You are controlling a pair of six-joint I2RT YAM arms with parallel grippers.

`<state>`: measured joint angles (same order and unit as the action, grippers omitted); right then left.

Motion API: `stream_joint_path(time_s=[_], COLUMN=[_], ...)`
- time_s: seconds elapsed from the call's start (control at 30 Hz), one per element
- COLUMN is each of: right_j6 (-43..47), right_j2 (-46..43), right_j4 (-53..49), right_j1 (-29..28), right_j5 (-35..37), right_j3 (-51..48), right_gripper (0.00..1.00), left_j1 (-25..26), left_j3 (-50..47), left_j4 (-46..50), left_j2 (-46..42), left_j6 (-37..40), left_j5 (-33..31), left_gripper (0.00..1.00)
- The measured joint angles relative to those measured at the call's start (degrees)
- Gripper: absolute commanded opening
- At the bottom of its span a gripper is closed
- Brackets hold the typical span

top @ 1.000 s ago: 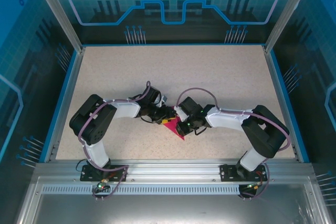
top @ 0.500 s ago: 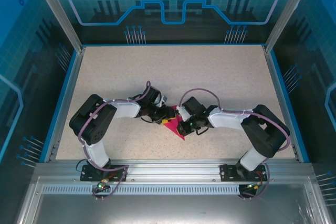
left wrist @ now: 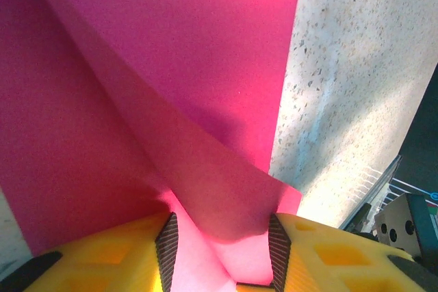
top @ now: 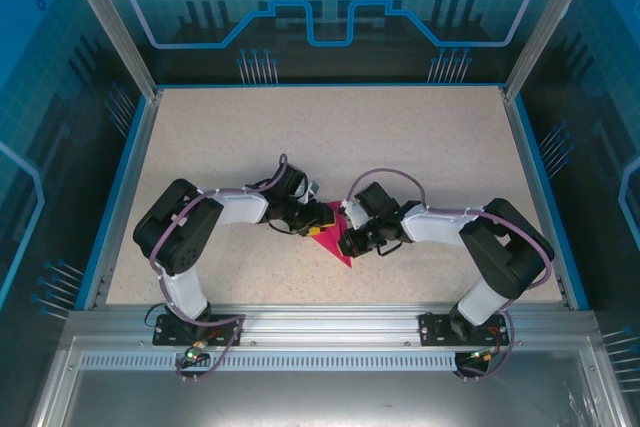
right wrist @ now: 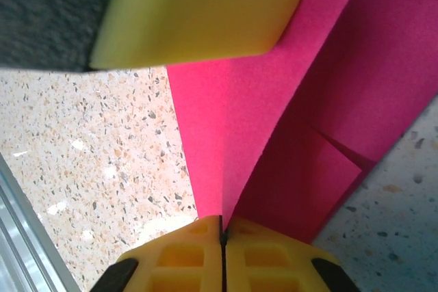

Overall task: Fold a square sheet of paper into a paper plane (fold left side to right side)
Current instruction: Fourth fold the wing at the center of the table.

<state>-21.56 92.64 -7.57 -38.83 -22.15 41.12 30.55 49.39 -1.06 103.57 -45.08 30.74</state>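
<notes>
Slightly, right tool [right wrist: 222, 237] pivoted — paper [right wrist: 274, 100] pinched.

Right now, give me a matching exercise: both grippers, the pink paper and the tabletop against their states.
1 left gripper
2 right gripper
3 thin magenta-pink square sheet of paper
4 speckled beige tabletop

A shut on the paper's edge
B partly folded, one flap raised
C open, straddling a raised fold
D lying under the sheet

Pairs: 1-C, 2-A, 3-B, 4-D
</notes>
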Motion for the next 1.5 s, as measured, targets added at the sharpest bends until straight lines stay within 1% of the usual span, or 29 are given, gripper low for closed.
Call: stream_joint_path(time_s=[0.17,0.33,0.43,0.6,0.87,0.93,1.0,1.17,1.33,1.43,1.5], right_j6=[-0.11,0.24,0.20,-0.66,-3.65,-4.24,-4.76,-5.46,-5.20,-5.01,-4.72], right_j2=[-1.05,-4.94,-6.32,-5.79,-0.04,1.03,1.64,3.34,4.17,4.17,4.17], right_j4=[0.17,-0.07,-0.02,0.39,4.85,5.88,6.62,7.48,7.32,6.73,5.99], right_j1=[0.68,2.86,5.03,7.76,8.13,8.13,8.13,8.11,8.13,8.11,8.11], right_j5=[-1.97,-3.87,-5.20,-7.06,-10.69,-11.50,-11.98,-12.83,-12.79,-12.35,-11.69], right_j3=[-0.17,-0.33,-0.33,-0.28,0.24,0.33,0.37,0.72,0.98,1.22,1.53], right_gripper=[0.23,0.39,0.41,0.40,0.39,0.38,0.33,0.21,0.05,0.02,0.02], left_j1=[0.00,0.00,0.00,0.00,0.00,0.00,0.00,0.00,0.00,0.00,0.00], left_j3=[0.11,0.42,0.42,0.42,0.42,0.42,0.42,0.42,0.42,0.42,0.42], left_j4=[0.07,0.31,0.33,0.33,0.33,0.33,0.33,0.33,0.35,0.35,0.35], left_j2=[0.11,0.26,0.26,0.26,0.26,0.26,0.26,0.26,0.26,0.26,0.26], left_j6=[0.02,0.02,0.04,0.07,0.13,0.13,0.13,0.13,0.15,0.15,0.15], left_j5=[0.00,0.00,0.00,0.00,-0.02,0.00,-0.02,-0.02,-0.02,-0.02,-0.02], left_gripper=[0.43,0.43,0.43,0.43,0.43,0.43,0.43,0.43,0.43,0.43,0.43])
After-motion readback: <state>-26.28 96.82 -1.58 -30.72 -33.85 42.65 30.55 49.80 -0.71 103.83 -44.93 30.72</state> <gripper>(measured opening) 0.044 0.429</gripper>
